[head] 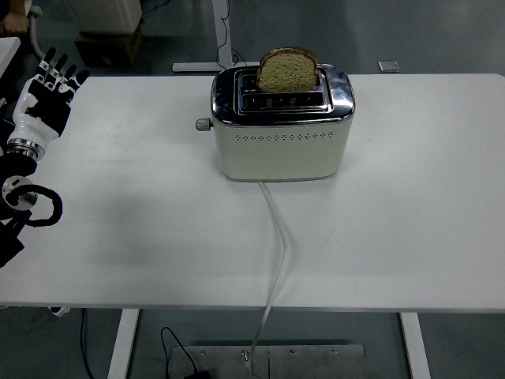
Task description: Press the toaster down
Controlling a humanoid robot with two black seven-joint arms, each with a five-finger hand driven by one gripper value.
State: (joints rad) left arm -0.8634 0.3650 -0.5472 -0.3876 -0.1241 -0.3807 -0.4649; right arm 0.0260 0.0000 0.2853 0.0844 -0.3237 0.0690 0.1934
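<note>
While the cream and shiny silver toaster (282, 124) sits toward the back of the flat white counter (394, 221), a little right of the middle, nothing is touching it. It has two long slots on its silver top. A brown slice of bread (287, 69) stands upright in the back slot and sticks up high above the top. The front slot looks dark, and what is inside it cannot be made out. A small round grey knob (203, 124) pokes out from the left end of the toaster. A row of tiny holes runs along the cream front wall. A long white power cord (278, 245) comes out from the bottom front of the toaster, runs across the counter toward the near edge, and hangs down over it.

The left robot hand (46, 88), black and white with five fingers, is at the far left edge of the counter, well apart from the toaster. Its fingers point level toward the back and are spread out, and it holds nothing. The black arm behind it comes in from the left side, with a loop of black cable near the wrist.

Behind the counter, on the grey floor, stand a white metal post (222, 31) and a brown cardboard box (108, 47).
</note>
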